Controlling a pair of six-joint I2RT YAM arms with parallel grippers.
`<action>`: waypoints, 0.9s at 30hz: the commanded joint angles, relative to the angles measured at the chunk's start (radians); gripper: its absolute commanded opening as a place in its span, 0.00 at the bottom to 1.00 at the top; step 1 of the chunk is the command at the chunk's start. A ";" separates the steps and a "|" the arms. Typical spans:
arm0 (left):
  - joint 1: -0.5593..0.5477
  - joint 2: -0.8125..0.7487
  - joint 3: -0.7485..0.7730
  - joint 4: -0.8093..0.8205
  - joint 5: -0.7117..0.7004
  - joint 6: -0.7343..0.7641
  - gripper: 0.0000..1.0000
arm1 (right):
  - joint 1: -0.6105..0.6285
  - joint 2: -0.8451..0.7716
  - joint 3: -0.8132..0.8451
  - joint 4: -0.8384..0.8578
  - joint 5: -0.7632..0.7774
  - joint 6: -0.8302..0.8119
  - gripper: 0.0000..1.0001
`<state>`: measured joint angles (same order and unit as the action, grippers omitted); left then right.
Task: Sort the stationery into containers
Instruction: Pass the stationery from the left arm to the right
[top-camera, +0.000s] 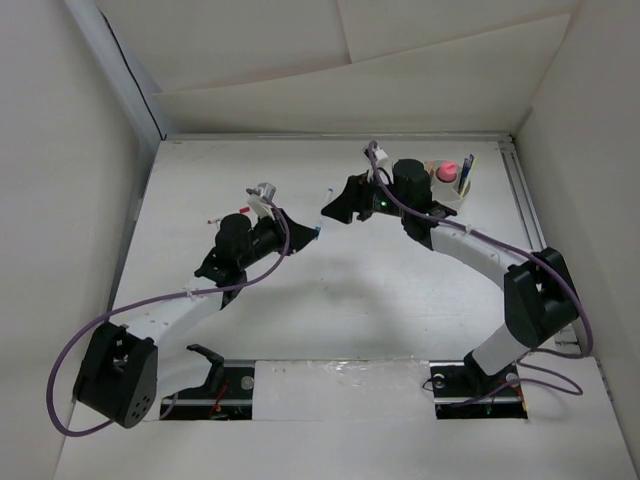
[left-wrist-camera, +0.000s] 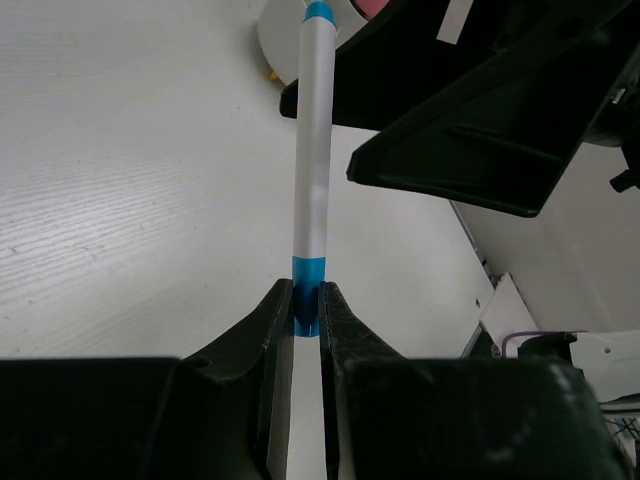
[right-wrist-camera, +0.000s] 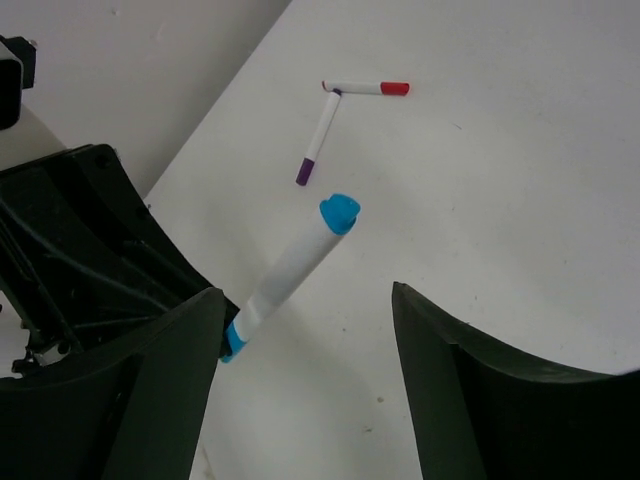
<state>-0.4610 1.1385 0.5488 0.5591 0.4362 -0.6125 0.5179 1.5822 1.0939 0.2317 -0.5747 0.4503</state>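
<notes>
Handover is, by my reading, the step in hand. Farthest left, a thin white pen with a red tip (right-wrist-camera: 365, 88) and a thin white pen with a purple tip (right-wrist-camera: 318, 140) lie on the white table (top-camera: 350, 310), meeting at one end in an angle.

Next along, the left gripper (left-wrist-camera: 308, 298) is clamped tight on the blue band at the tail of a white-barrelled marker with a blue cap (left-wrist-camera: 313, 150). It holds the marker in the air, pointed at its partner. The right gripper (right-wrist-camera: 308, 300) has its fingers spread wide either side of the barrel, touching nothing, and the marker sits nearer one finger than the other.

To do this well, the right gripper should centre the barrel, then close on bare white plastic clear of the left fingers. The left should let go only once that hold is firm.

Far right stands the round white plastic cup with inner dividers (top-camera: 460, 198), holding a stubby pink-capped item (top-camera: 447, 171) and a dark blue pen (top-camera: 466, 172). I cannot tell which compartment is free.
</notes>
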 joint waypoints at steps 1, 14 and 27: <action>0.002 -0.028 -0.007 0.074 0.056 -0.019 0.00 | 0.007 0.013 0.060 0.084 -0.011 0.024 0.72; -0.016 -0.028 -0.026 0.084 0.065 -0.020 0.00 | 0.007 0.062 0.104 0.126 -0.045 0.042 0.41; -0.016 -0.010 -0.026 0.102 0.065 -0.020 0.07 | 0.016 0.071 0.104 0.126 -0.036 0.051 0.16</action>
<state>-0.4763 1.1374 0.5293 0.5842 0.4824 -0.6296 0.5282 1.6444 1.1645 0.3145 -0.6144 0.5266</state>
